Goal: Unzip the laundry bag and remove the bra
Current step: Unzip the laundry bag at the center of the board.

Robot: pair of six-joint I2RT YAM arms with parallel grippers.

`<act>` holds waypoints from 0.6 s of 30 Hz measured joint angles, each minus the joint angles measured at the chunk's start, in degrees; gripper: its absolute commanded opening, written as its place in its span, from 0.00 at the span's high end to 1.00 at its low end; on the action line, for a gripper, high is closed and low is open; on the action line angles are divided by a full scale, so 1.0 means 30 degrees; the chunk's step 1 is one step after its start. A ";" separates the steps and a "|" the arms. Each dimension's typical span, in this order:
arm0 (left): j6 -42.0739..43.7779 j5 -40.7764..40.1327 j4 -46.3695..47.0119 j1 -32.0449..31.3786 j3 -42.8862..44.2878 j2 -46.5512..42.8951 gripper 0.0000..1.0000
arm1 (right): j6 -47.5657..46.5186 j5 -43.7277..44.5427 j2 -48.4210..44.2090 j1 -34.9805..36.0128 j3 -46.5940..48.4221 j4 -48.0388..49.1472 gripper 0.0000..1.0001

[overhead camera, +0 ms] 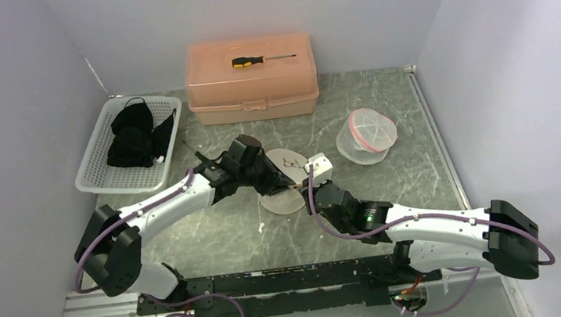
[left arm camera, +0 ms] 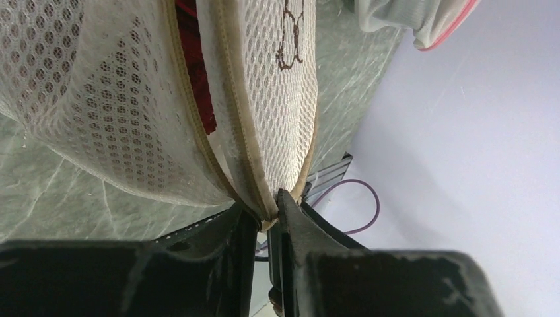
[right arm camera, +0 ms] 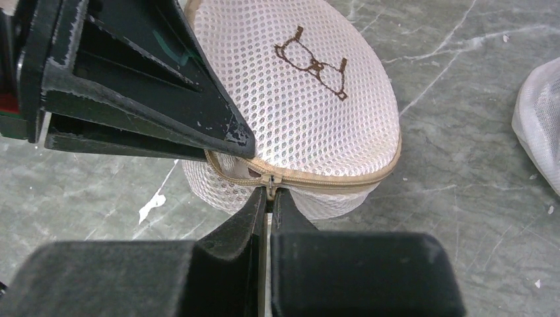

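Note:
The laundry bag (overhead camera: 285, 175) is a white mesh dome with a tan zipper and a brown bra logo, lying mid-table. My left gripper (left arm camera: 267, 212) is shut on the bag's tan zipper edge (left arm camera: 245, 142), pinching the seam between its fingertips. The zipper stands partly apart there, and dark red cloth of the bra (left arm camera: 197, 79) shows in the gap. My right gripper (right arm camera: 269, 195) is shut on the zipper pull (right arm camera: 269, 181) at the bag's near rim (right arm camera: 330, 179). The left gripper's black fingers (right arm camera: 165, 86) sit just above and left of the pull.
A pink toolbox (overhead camera: 251, 83) with a screwdriver (overhead camera: 261, 60) on its lid stands at the back. A white basket (overhead camera: 97, 166) of black clothes is at the back left. A second mesh bag (overhead camera: 368, 135) with a pink rim lies to the right.

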 measured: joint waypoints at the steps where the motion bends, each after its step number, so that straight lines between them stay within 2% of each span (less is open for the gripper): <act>1: 0.0000 0.0000 0.0036 0.0000 0.0000 0.0095 0.76 | -0.0015 0.0007 0.0000 0.0000 0.0000 -0.0007 1.00; 3: 0.0007 0.0000 0.0102 0.0036 0.0000 0.0240 0.73 | -0.0058 0.0000 -0.0007 0.0000 0.0000 -0.0029 1.00; 5: 0.0029 0.0015 0.0131 0.0087 0.0000 0.0342 0.74 | -0.0117 0.0000 -0.0087 -0.0007 -0.0015 -0.0058 1.00; 6: 0.0029 0.0015 0.0131 0.0117 0.0000 0.0350 0.77 | -0.0153 -0.0015 -0.0168 -0.0007 -0.0044 -0.0058 1.00; 8: 0.0044 0.0015 0.0182 0.0175 0.0000 0.0350 0.95 | -0.0197 -0.0036 -0.0328 -0.0007 -0.0087 -0.0066 1.00; 9: 0.0080 0.0029 0.0270 0.0189 0.0000 0.0350 0.97 | -0.0204 -0.0073 -0.0364 -0.0007 -0.0095 -0.0066 1.00; 18: 0.1953 0.0204 0.0299 0.0612 0.0007 -0.0211 0.97 | 0.0408 -0.0058 -0.0342 -0.0554 -0.0175 -0.0379 1.00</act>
